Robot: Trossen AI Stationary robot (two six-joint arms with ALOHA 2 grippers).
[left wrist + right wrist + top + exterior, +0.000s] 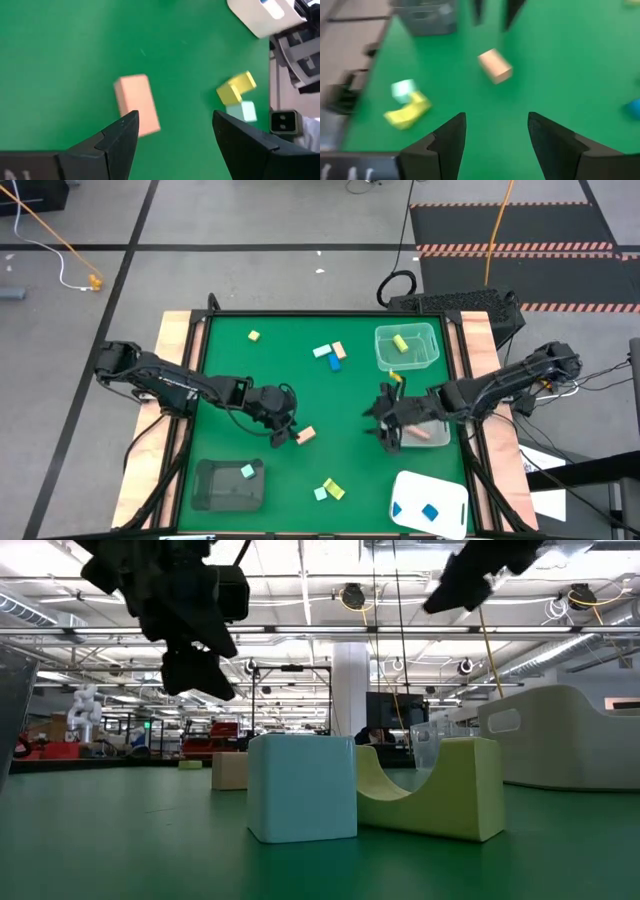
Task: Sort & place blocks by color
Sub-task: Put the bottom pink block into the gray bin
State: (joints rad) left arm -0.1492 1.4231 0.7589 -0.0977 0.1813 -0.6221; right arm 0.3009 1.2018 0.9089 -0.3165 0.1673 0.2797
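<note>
On the left half of the green table (230,340), the left claw (284,432) hangs over the mat with its fingers spread and nothing between them. The tan-pink block (306,435), a short bar, lies flat just beside its tip, and the left wrist view shows the same bar (137,104) sitting just ahead of the open fingers, not touched by either.

Down in the near left corner there's a dark tray (226,484) with one mint green cube (247,471) in it. A lone yellow cube (254,336) sits near the far left part of the mat.

Around the middle, a blue, mint and tan cluster (330,354) lies toward the far side, and a mint cube touching a yellow piece (329,489) lies near the front edge. The low view shows what the overhead one can't: the yellow piece (442,788) is an arch with a curved cutout, and the mint cube (301,787) stands right against it.

To the right, the clear tray (407,347) holds a yellow bar (400,342), and the white tray (432,501) holds two blue blocks (429,511). The right claw (385,420) hovers released and empty, well apart from the tan-pink bar. Behind that claw lies another pinkish piece (424,434); it's in another clear tray.
</note>
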